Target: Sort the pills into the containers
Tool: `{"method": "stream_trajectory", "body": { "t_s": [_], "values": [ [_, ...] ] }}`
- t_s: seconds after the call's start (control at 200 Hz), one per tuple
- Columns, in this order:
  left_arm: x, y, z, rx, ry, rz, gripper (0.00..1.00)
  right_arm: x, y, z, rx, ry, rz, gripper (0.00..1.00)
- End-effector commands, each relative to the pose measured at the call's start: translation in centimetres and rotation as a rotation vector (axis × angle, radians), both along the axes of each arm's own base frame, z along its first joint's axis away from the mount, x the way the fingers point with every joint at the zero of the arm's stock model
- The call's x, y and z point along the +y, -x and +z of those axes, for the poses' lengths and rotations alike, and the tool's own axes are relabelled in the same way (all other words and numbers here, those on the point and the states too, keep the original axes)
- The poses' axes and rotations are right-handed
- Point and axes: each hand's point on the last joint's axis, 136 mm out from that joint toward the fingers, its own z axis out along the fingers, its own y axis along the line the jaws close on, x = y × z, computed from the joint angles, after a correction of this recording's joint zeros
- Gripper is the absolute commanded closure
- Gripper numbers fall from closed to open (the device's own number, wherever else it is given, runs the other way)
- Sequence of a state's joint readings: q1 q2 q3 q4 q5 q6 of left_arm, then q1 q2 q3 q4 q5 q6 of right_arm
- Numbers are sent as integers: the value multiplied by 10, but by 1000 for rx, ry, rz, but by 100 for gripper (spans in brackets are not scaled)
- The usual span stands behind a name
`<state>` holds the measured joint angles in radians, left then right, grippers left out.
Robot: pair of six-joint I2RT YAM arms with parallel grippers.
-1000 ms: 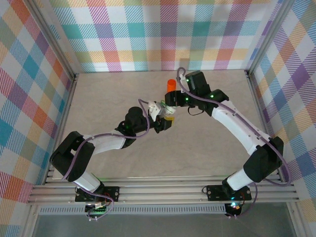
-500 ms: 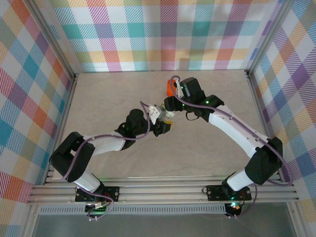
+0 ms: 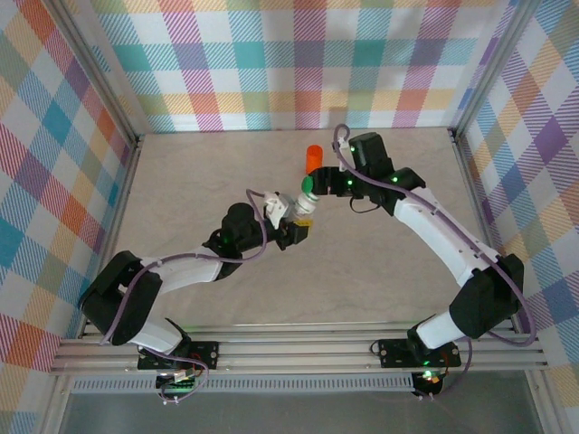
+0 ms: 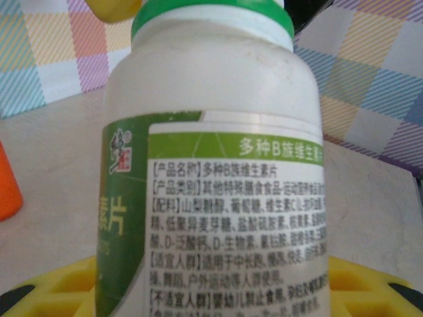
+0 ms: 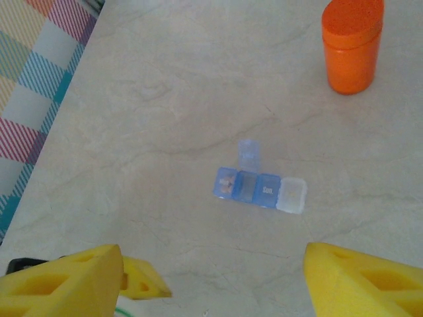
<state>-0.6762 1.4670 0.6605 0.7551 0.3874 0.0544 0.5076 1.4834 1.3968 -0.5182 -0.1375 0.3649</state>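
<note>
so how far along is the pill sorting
Done: what look like pills sit in one end compartment of the small translucent blue pill-box strip. In hand: the left claw grips the white green-capped plastic bottle, lid flipped open; the right claw is open. Left: filling other compartments.

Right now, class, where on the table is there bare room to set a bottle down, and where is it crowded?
Free: the left of the table, from the plaid wall to the white bottle; also its near middle. Crowded: mid-back, around the orange bottle, white bottle and pill box.
</note>
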Motion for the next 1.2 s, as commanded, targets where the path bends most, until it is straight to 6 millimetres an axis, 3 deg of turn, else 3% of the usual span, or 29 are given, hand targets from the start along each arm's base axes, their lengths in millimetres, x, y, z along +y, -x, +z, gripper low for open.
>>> {"method": "stream_trajectory", "body": {
  "t_s": [0.0,0.165,0.275,0.425,0.57,0.745,0.835,1.195],
  "values": [
    [3,5,19,-69,21,5,100,-1,0,34,-57,-59,2,27],
    [11,6,18,-58,3,43,100,-30,-7,24,-131,67,-96,27],
    [19,6,14,-39,-19,74,100,-51,-12,6,-143,132,-157,27],
    [28,7,9,-17,-67,112,100,-62,-8,-13,-153,158,-174,26],
    [33,3,-10,50,-113,138,100,-64,1,-18,-214,125,-157,26],
    [37,-5,-37,125,-171,179,100,-52,24,-13,-300,-2,-72,26],
    [41,-7,-50,152,-203,201,100,-47,33,-21,-322,-31,-22,25],
    [69,-42,-96,318,-321,391,100,-39,40,-48,-259,-110,-9,24]
  ]
}}
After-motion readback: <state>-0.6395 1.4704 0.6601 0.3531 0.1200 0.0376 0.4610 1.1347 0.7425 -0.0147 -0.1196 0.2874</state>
